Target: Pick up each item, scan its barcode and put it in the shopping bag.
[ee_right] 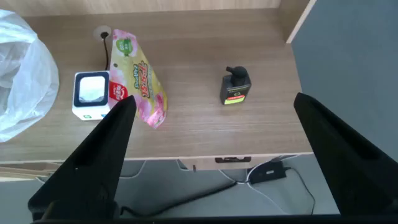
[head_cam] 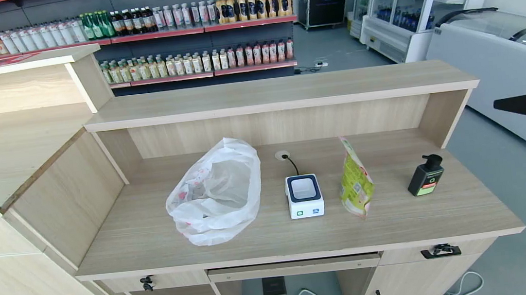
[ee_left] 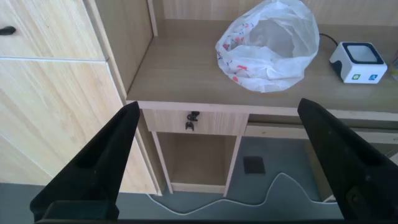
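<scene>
Right gripper (ee_right: 214, 102) wide open, empty; pouch (ee_right: 138, 78), pump bottle (ee_right: 236, 92) ahead, untouched. Left gripper (ee_left: 217, 106) likewise; shopping bag (ee_left: 267, 43) ahead.

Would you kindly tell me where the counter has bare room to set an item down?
Bare wood lies between the snack pouch and the pump bottle, and left of the shopping bag. The scanner sits crowded between bag and pouch.

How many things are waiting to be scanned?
2: a green snack pouch standing just right of the scanner, and a black pump bottle farther right. The shopping bag might hide more.
</scene>
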### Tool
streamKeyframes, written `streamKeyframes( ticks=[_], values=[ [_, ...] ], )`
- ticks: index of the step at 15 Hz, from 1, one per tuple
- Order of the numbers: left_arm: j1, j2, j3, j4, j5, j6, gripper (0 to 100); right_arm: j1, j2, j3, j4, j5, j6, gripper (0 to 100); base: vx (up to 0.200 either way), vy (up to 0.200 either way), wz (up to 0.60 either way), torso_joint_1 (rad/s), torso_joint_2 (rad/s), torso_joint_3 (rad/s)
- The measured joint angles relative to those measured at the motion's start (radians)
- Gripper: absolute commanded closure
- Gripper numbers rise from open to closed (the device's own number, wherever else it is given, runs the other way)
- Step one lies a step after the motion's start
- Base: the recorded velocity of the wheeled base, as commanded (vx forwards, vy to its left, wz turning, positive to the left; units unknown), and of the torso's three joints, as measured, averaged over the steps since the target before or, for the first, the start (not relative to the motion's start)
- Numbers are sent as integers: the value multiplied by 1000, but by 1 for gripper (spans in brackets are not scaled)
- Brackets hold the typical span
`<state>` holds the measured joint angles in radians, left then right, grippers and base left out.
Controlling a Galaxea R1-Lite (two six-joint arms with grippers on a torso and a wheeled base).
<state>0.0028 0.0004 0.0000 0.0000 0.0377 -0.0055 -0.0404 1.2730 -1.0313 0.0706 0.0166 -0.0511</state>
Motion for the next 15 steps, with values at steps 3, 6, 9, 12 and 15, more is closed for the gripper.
streamKeyframes(
  ticks=[3, 6, 9, 12, 15],
  values=[
    [0, 0, 0, 0, 0, 0, 0, -30, 81, -27, 8, 99, 28, 0, 0, 0, 0, 0, 0, 0],
    [0, 0, 0, 0, 0, 0, 0, -62, 208, -142, 69, 144, 33, 0, 0, 0, 0, 0, 0, 0],
    [0, 0, 0, 0, 0, 0, 0, -75, 330, -244, 172, 211, 28, 0, 0, 0, 0, 0, 0, 0],
    [0, 0, 0, 0, 0, 0, 0, -56, 428, -264, 167, 240, 7, 0, 0, 0, 0, 0, 0, 0],
    [0, 0, 0, 0, 0, 0, 0, -31, 520, -284, 113, 268, -5, 0, 0, 0, 0, 0, 0, 0]
  ],
)
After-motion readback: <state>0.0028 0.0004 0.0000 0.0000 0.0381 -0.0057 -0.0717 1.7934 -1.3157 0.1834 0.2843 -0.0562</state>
